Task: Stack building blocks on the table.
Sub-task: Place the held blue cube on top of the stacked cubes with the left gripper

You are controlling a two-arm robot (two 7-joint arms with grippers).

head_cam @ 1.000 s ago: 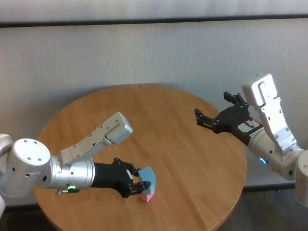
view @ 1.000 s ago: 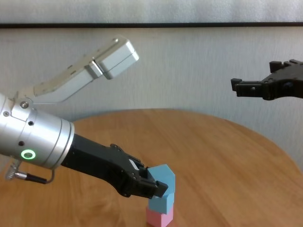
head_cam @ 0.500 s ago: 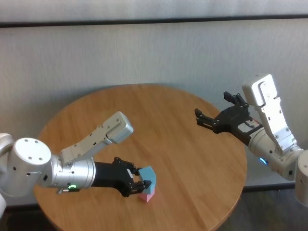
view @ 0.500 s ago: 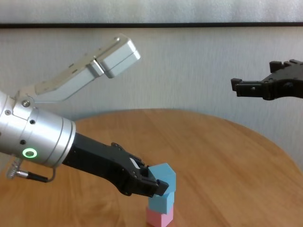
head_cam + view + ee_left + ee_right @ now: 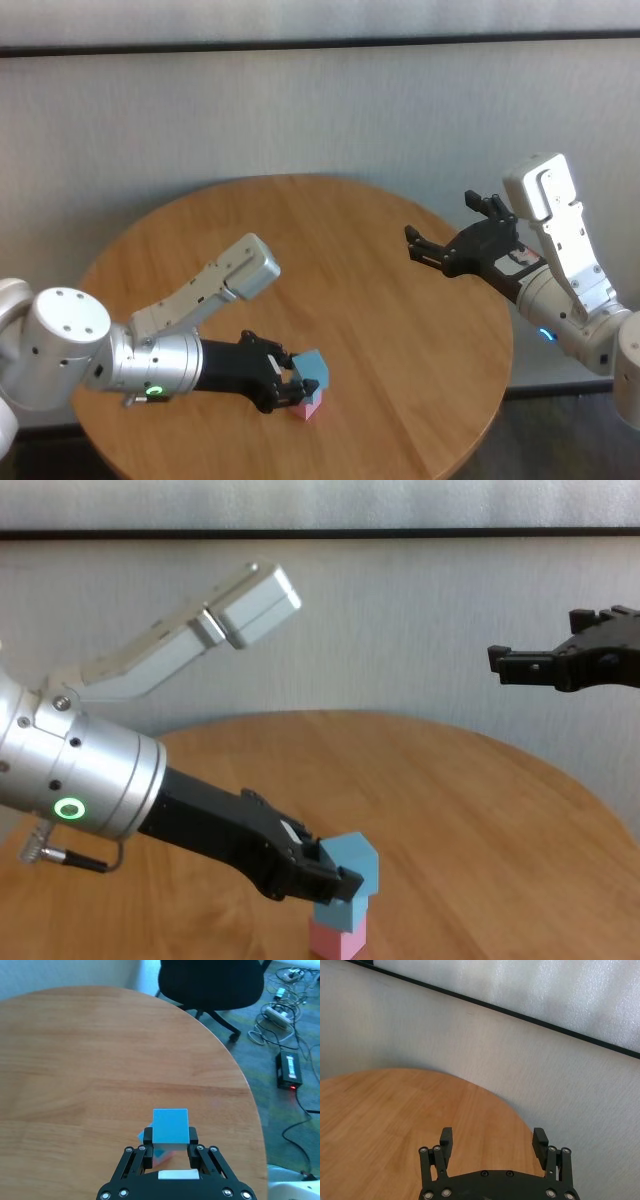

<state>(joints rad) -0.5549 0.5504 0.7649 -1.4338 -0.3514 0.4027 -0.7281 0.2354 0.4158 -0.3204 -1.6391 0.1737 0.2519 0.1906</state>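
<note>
Head view: your left claw [image 5: 290,385] is pinching the top small matte light blue cube [image 5: 311,368], low over the near part of the round light-brown wood-grain worktop [image 5: 340,260]. Under it there's a small matte pink cube [image 5: 309,405] at the bottom of the pile. The right claw [image 5: 455,240] hangs well off to the far right, spread wide with nothing in it. Leave it parked.

Left wrist view: the held blue cube sits squarely between the fingers [image 5: 192,1140], and you can see a sliver of another cube poking out below it on one side. So I'd say the held one isn't lined up with the pile yet. Nudge it over before letting go.

Right wrist view: just spread fingers over bare wood, nothing to do here.

Chest view: this is your best angle. The second light blue cube [image 5: 337,914] sits on the pink one, and the held cube looks twisted and shifted toward the right relative to it. I can't tell if it's touching. Square it up, lower gently till it rests flat, then open slowly and back straight out so you don't drag the pile.
</note>
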